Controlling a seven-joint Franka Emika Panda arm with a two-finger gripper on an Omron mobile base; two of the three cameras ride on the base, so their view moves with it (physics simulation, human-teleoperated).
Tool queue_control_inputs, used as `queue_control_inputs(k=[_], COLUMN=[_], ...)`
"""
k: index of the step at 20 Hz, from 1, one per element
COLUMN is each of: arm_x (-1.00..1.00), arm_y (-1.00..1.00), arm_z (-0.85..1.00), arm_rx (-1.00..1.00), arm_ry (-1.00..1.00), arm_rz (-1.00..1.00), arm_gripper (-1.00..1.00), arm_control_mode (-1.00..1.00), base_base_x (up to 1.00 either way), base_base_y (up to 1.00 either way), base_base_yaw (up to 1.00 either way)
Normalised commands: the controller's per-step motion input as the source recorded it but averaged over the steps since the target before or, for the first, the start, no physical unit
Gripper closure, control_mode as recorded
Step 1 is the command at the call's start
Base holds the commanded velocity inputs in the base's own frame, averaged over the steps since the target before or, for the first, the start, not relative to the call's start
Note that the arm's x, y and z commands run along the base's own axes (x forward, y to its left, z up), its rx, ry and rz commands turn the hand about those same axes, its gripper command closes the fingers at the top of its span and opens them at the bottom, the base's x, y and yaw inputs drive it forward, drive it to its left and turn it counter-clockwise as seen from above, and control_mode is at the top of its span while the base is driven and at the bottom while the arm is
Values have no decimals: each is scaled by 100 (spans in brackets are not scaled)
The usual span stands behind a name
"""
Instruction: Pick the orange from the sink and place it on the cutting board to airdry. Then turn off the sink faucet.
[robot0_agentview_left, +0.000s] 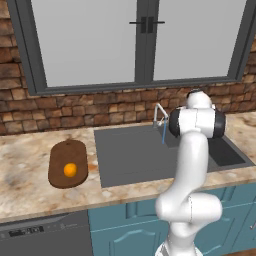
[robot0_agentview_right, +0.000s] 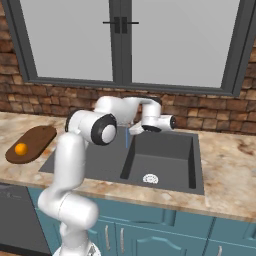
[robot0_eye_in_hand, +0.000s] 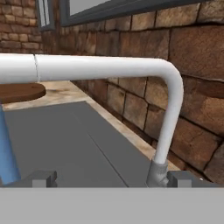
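Orange (robot0_agentview_left: 70, 170) sits on the board (robot0_agentview_left: 67, 150); water still runs from the tap (robot0_eye_in_hand: 131, 70), gripper (robot0_eye_in_hand: 111, 178) fingers spread apart beside its base.

Home kitchen; sink (robot0_agentview_left: 135, 155) with tap (robot0_agentview_left: 160, 117) in speckled stone counter (robot0_agentview_left: 25, 165); teal cupboards (robot0_agentview_right: 150, 237); brick wall (robot0_agentview_left: 75, 107); probably dishwasher (robot0_agentview_left: 45, 235).

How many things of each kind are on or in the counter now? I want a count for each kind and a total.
orange: 1
cutting board: 1
sink: 1
sink faucet: 1
Total: 4
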Motion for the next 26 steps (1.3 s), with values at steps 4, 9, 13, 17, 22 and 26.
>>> queue_control_inputs(k=[4, 9, 13, 17, 22, 26], arm_x=[23, 21, 14, 7, 11, 22], arm_y=[-2, 0, -1, -11, -5, 0], arm_z=[-12, -14, -15, -15, -14, -8], arm_rx=[1, 0, 2, 3, 3, 4], arm_ry=[3, 2, 1, 0, 0, 1], arm_rz=[0, 0, 0, 0, 0, 0], arm_gripper=[-100, -100, -100, -100, -100, -100], arm_control_mode=[-100, -100, -100, -100, -100, -100], base_base_x=[0, 0, 0, 0, 0, 0], base_base_y=[0, 0, 0, 0, 0, 0], base_base_yaw=[0, 0, 0, 0, 0, 0])
